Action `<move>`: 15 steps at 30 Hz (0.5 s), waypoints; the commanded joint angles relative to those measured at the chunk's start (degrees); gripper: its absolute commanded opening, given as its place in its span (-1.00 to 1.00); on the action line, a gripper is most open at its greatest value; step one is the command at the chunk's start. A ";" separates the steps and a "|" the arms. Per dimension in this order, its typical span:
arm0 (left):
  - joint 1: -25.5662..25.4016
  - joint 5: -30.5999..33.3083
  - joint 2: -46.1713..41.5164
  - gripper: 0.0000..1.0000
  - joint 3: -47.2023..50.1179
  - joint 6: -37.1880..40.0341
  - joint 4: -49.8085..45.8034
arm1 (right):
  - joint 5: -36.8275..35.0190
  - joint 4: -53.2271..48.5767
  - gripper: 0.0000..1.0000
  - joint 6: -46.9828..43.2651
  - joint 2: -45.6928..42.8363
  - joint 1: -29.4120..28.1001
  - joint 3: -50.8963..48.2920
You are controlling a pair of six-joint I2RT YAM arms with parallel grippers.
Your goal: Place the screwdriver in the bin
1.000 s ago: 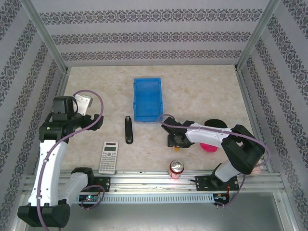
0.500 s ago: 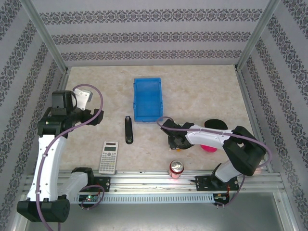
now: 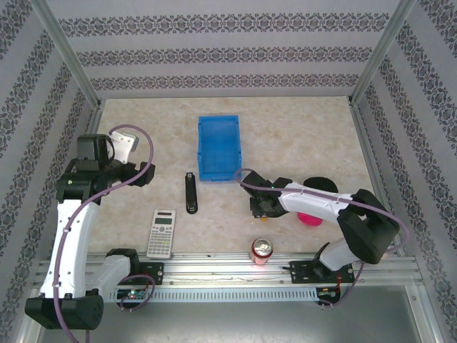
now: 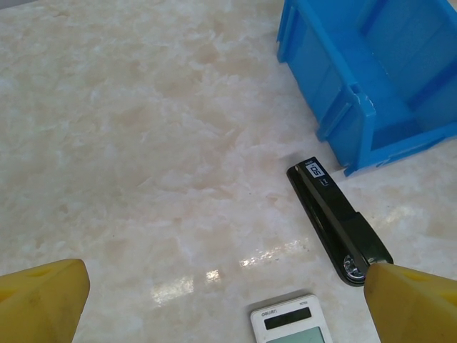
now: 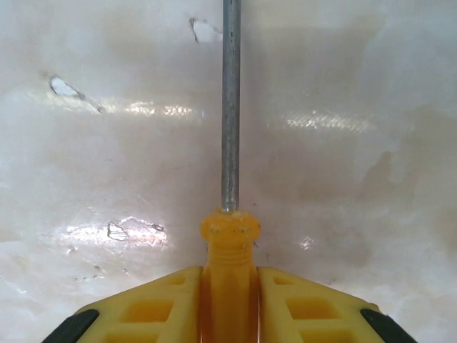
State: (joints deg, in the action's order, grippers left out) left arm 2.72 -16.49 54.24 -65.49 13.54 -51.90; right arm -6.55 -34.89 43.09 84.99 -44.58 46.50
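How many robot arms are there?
2. The left arm stands by the left wall, the left gripper open. The right arm reaches toward the middle, the right gripper shut on the screwdriver.

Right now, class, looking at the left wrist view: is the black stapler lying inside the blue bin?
No, the stapler lies flat on the table, outside the bin and beside its corner.
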 commanded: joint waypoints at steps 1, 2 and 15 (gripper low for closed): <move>0.09 -1.96 0.05 0.99 -1.02 1.31 -0.48 | 1.44 -0.67 -0.50 -1.49 -2.03 1.54 0.90; 0.09 -2.31 0.03 0.99 -0.97 1.40 -0.64 | 1.53 -1.02 -0.50 -1.82 -2.37 1.89 1.17; 0.09 -5.73 -0.16 0.99 -0.18 1.49 -1.04 | 2.85 -2.17 -0.49 -3.36 -8.23 5.37 0.86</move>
State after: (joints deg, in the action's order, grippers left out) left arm 2.72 -19.97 54.37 -65.49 13.76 -51.94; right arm -4.27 -35.40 41.06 78.32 -39.86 46.54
